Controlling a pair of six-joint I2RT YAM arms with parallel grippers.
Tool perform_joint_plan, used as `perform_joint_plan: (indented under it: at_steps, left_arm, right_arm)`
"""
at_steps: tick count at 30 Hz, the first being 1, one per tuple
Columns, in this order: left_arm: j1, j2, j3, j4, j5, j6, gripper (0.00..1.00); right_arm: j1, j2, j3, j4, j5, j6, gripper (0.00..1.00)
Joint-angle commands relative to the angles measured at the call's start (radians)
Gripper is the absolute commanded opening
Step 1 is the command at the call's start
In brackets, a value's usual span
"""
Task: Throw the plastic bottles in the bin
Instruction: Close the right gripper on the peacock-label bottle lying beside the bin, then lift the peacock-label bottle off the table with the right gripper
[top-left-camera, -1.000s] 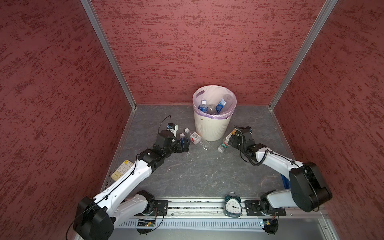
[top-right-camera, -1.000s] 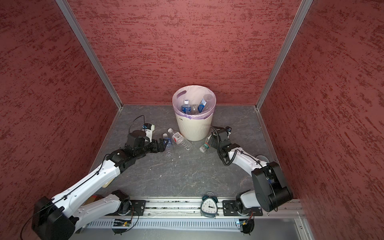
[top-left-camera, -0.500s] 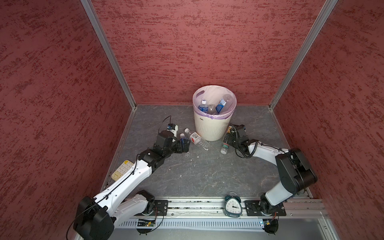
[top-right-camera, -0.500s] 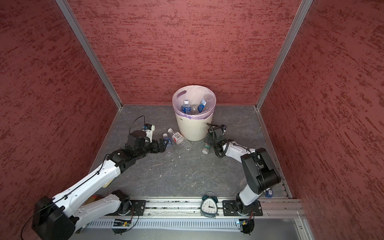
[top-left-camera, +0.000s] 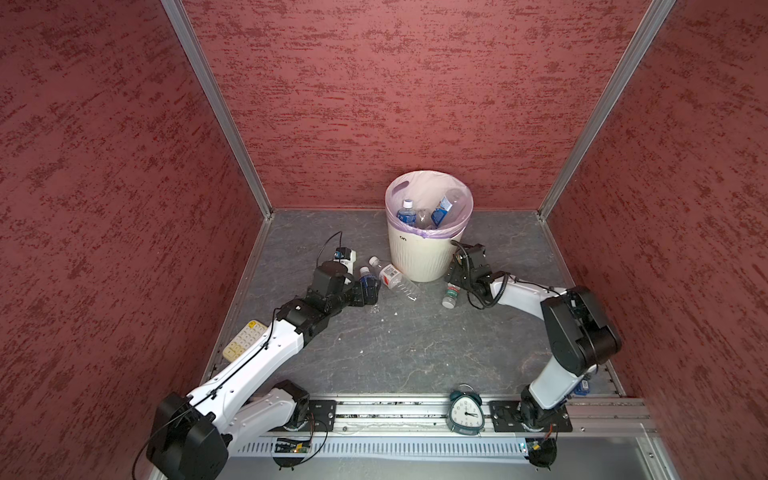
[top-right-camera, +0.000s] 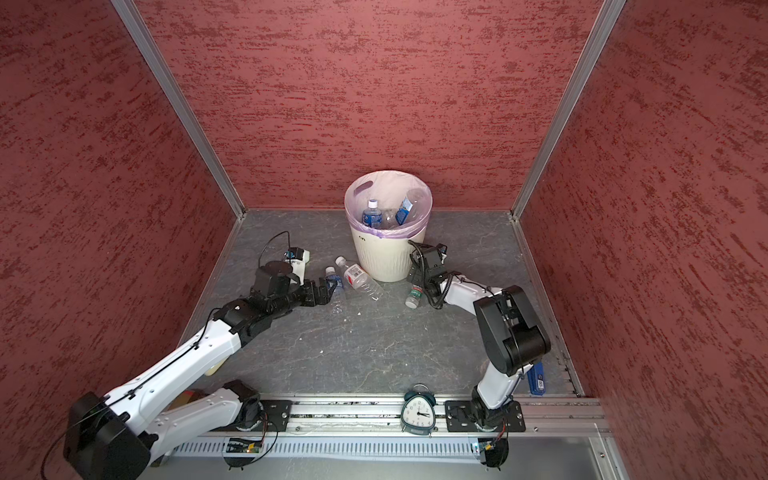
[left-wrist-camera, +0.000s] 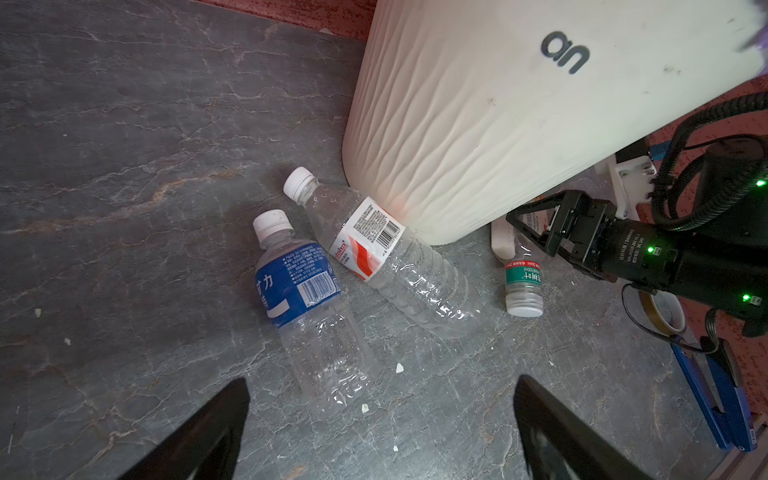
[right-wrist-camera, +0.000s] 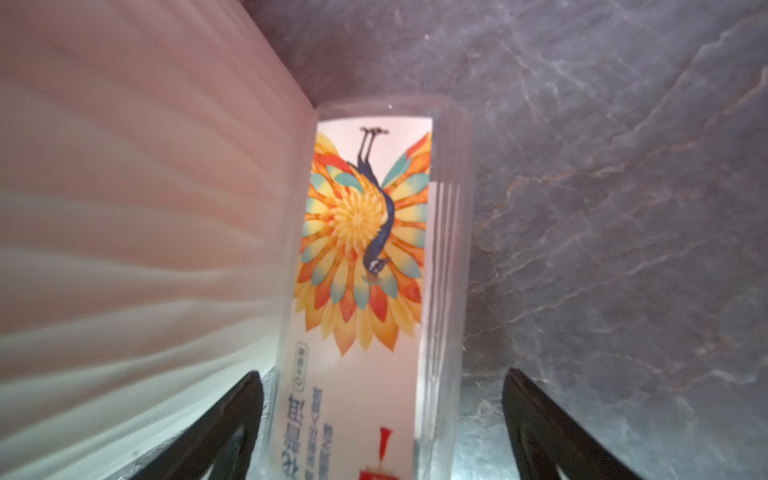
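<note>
The left gripper (left-wrist-camera: 380, 386), jaws wide, hovers well above a clear blue-labelled plastic bottle (left-wrist-camera: 303, 299). A clear red-and-white-labelled bottle (left-wrist-camera: 386, 266) touches the ribbed cream bin (top-left-camera: 419, 257) at its 8 o'clock. At 5 o'clock, the right gripper (right-wrist-camera: 380, 372) stands astride an orange-flower-labelled bottle (right-wrist-camera: 365, 249), unclamped.

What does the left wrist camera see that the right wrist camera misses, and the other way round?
Only the left wrist view: the blue-label bottle, the red-white-label bottle and the right gripper. Only the right wrist view: the peacock label on the bottle between that gripper's open fingers. Both: the bin's ribbed wall and the grey floor.
</note>
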Motion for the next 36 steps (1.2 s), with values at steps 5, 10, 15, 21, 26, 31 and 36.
perform_joint_plan:
  at_steps: [5, 10, 15, 21, 26, 31, 36]
  left_arm:
    - [0.005, -0.009, -0.014, -0.004, 0.006, 0.004, 0.99]
    - [0.005, -0.005, -0.025, 0.008, 0.011, 0.0, 0.99]
    - [0.005, 0.009, -0.032, 0.018, 0.015, -0.004, 0.99]
    - [0.006, 0.044, -0.034, 0.025, 0.042, -0.005, 0.99]
    - [0.006, 0.07, -0.04, 0.038, 0.06, -0.011, 0.99]
    - [0.005, 0.083, -0.041, 0.054, 0.067, -0.013, 0.99]
    - [0.004, 0.113, -0.036, 0.063, 0.085, -0.017, 1.0]
  right_arm:
    - [-0.001, -0.027, -0.008, -0.053, 0.114, -0.043, 0.71]
    - [-0.004, -0.045, -0.015, -0.063, 0.132, -0.066, 0.69]
    - [-0.004, -0.035, -0.01, -0.072, 0.115, -0.071, 0.67]
    - [-0.004, -0.072, -0.046, -0.064, 0.108, -0.077, 0.52]
    - [-0.004, -0.155, -0.093, -0.06, 0.101, -0.088, 0.43]
    - [-0.004, -0.304, -0.143, -0.077, 0.093, -0.101, 0.43]
    - [0.003, -0.451, -0.179, -0.128, 0.086, -0.116, 0.4]
